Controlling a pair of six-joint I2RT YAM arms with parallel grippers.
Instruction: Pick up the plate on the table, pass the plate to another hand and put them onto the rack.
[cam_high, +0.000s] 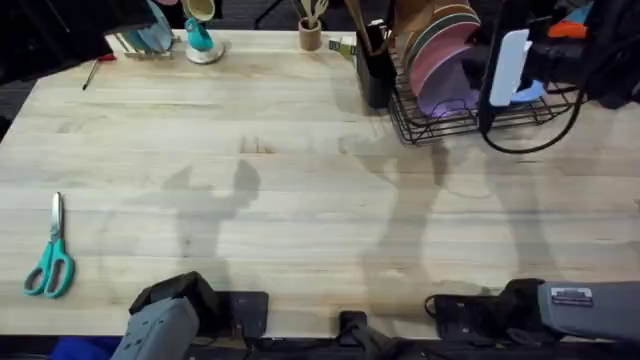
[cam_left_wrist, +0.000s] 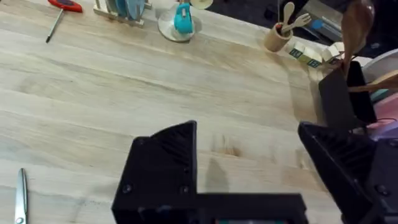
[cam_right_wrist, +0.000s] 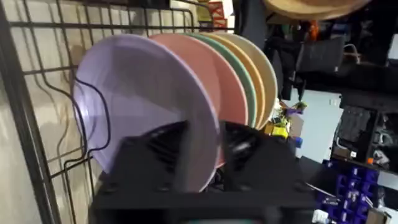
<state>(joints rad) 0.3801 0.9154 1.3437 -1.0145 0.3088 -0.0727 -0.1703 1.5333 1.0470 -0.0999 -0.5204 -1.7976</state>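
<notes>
Right claw (cam_right_wrist: 199, 165) straddles the lavender plate's (cam_right_wrist: 134, 106) rim, fingers on either side, opening to release it. That plate stands on edge in the black wire rack (cam_high: 470, 110) at the desk's (cam_high: 300, 190) far right, frontmost of roughly five. Left claw (cam_left_wrist: 249, 162) hangs spread open over bare desk, well away.

You see the plate (cam_right_wrist: 134, 93) glossy and smooth, the rack (cam_right_wrist: 25, 112) thin black wire, the table (cam_high: 300, 200) pale matt wood with plank grain.
</notes>
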